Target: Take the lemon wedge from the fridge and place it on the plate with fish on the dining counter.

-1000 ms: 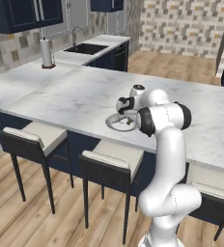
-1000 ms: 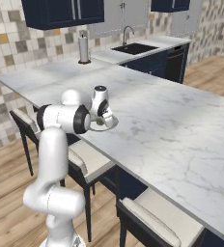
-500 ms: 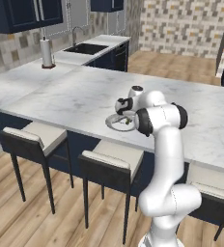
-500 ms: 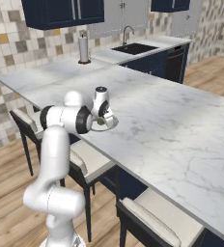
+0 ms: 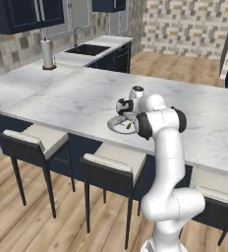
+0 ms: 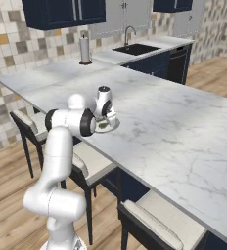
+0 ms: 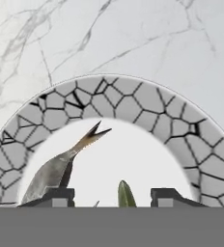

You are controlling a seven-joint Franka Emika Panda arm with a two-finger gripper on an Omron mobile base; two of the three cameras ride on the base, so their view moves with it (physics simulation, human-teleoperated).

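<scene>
1. Near the middle of the left base view, my gripper point(image 5: 125, 117) hangs low over the plate point(image 5: 117, 127), which sits on the dining counter point(image 5: 76, 101) close to its near edge.
2. My hand view looks straight down on that plate point(image 7: 133, 103): a white centre ringed by a grey rim with a dark cracked pattern, filling the lower half of the frame.
3. My two finger tips point(image 7: 58, 195) stand well apart at the bottom of the hand view, one at lower left and one at lower right, with nothing clamped between them.
4. The lemon wedge point(image 7: 125, 194), a small olive-green pointed sliver, shows at the bottom centre of the hand view in the gap between my tips, touching neither one.
5. The fish point(image 7: 61, 164) lies on the plate at lower left of the hand view, grey-brown, its forked tail pointing toward the upper right.
6. From the right base view, my gripper point(image 6: 105, 116) is left of centre above the same plate point(image 6: 110, 128), with a green speck on it.
7. Pale-seated stools point(image 5: 31, 138) stand below the counter edge at lower left of the left base view.
8. A paper towel roll point(image 5: 47, 54) and a sink with tap point(image 5: 88, 48) sit at the upper left of that view.
</scene>
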